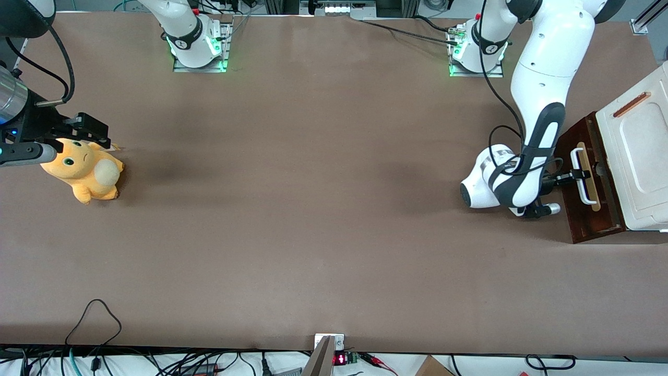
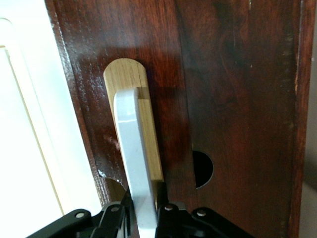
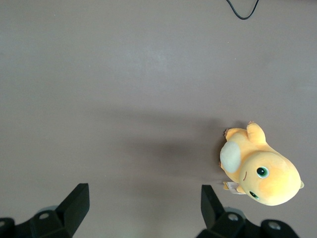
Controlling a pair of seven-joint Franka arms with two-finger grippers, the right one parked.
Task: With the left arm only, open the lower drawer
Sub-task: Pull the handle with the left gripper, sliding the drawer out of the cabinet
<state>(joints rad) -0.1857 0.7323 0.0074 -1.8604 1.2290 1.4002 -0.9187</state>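
The lower drawer (image 1: pixel 587 209) shows its dark reddish-brown front at the working arm's end of the table, under the cabinet's white moulded top panel (image 1: pixel 634 151). A white bar handle (image 1: pixel 578 168) sits on a pale wood strip (image 1: pixel 589 180) on that front. My left arm (image 1: pixel 537 99) reaches down to it, and the gripper (image 1: pixel 570 176) is at the middle of the handle. In the left wrist view the drawer front (image 2: pixel 237 99) fills the middle and right of the frame, and the gripper (image 2: pixel 144 210) is shut on the white bar handle (image 2: pixel 132 148), one black finger on each side of it.
A yellow plush toy (image 1: pixel 83 169) lies toward the parked arm's end of the table, also seen in the right wrist view (image 3: pixel 260 171). The two arm bases (image 1: pixel 477 52) stand at the table edge farthest from the front camera. Loose cables (image 1: pixel 94 318) lie at the nearest edge.
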